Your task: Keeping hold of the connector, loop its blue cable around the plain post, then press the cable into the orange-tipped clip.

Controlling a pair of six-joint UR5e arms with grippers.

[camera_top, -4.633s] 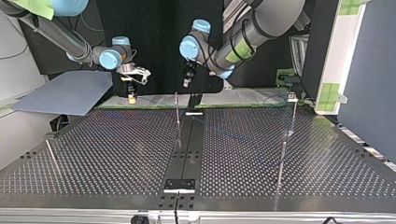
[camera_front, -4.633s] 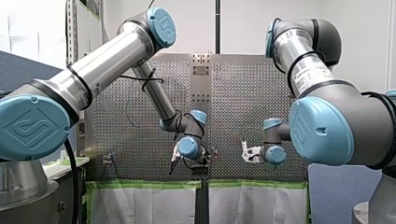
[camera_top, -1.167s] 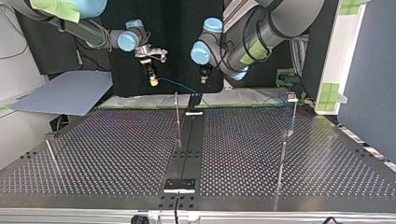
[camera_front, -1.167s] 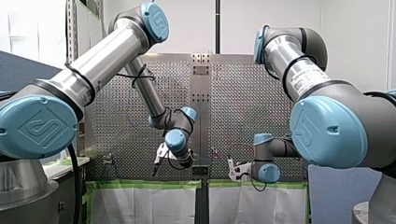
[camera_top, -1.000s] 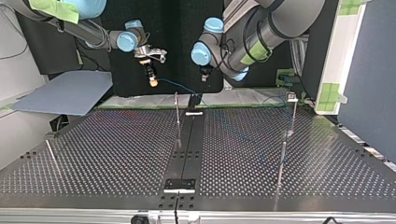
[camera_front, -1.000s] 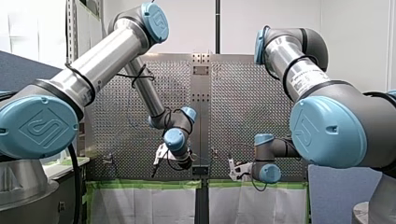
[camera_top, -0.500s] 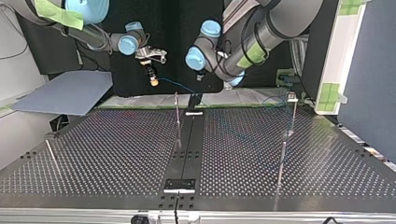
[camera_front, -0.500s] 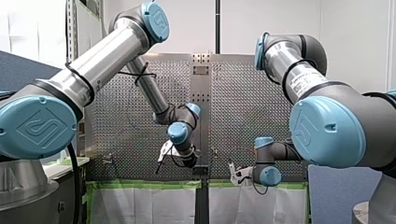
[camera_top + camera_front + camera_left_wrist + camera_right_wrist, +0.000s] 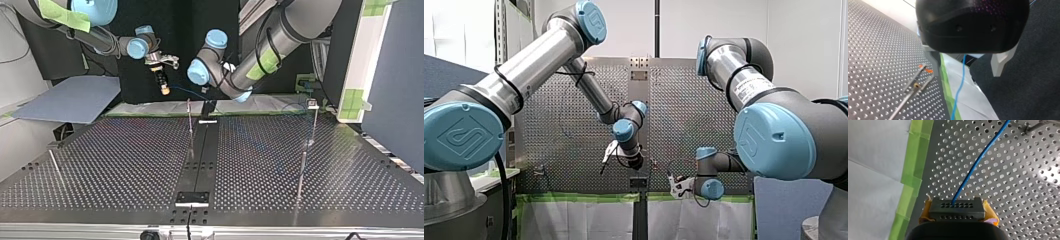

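Connector is clamped between the yellow pads of my right gripper, over the table's taped edge; blue cable trails from it. My left gripper has swung in this past second, fingers wide, cable running between them. Post not yet looped, I judge.

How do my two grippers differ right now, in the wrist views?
My right gripper is shut on the connector; my left gripper is open, holding nothing. My right gripper's pads are yellow; my left gripper's fingers look pale grey. Both have the blue cable ahead: leaving the connector, and showing between my left gripper's fingers.
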